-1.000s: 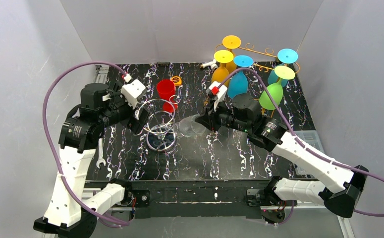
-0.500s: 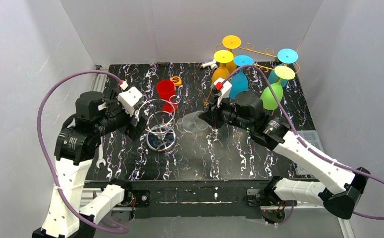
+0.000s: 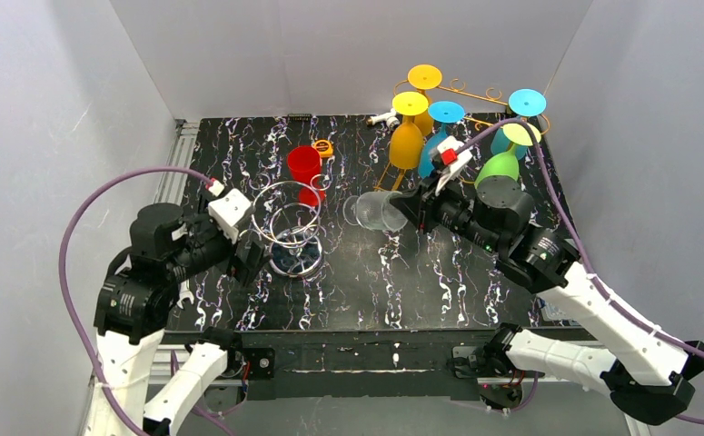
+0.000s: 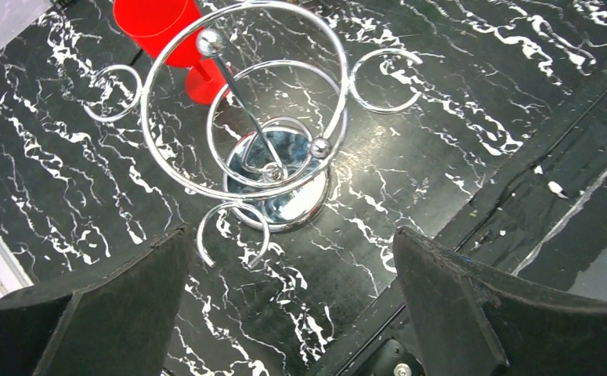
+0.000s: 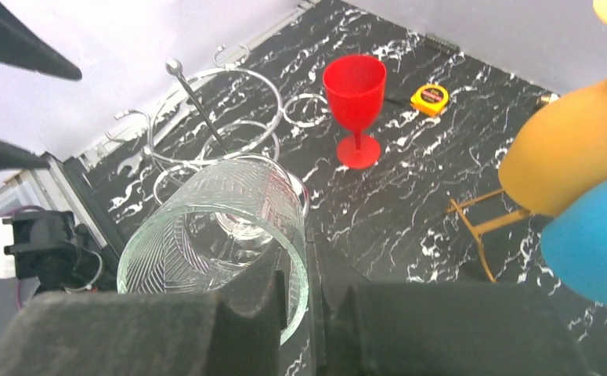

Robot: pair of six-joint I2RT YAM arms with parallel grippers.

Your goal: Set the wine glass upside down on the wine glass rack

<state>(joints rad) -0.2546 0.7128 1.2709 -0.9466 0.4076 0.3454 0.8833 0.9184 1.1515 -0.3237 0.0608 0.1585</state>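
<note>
We find the right gripper (image 3: 401, 211) with its fingers clamped on the rim of the clear glass (image 3: 371, 211), one finger inside the mouth and one outside the wall. The glass is held on its side over the middle of the bench (image 3: 375, 291), mouth toward the gripper, between the chrome rack (image 4: 284, 196) and the gold wire rack (image 3: 475, 95). No glass hangs on the chrome rack. The left gripper (image 4: 288, 243) is near the chrome rack on its near-left side, fingers wide apart and holding nothing. A red wine glass (image 3: 304, 168) stands upright just behind the chrome rack, with a yellow tape measure (image 3: 323, 147) beside it. On the gold wire rack, an orange glass (image 3: 406, 143) and a green glass (image 3: 498, 168) hang upside down among others. A spanner (image 3: 184, 292) lies at the bench's left edge.
</note>
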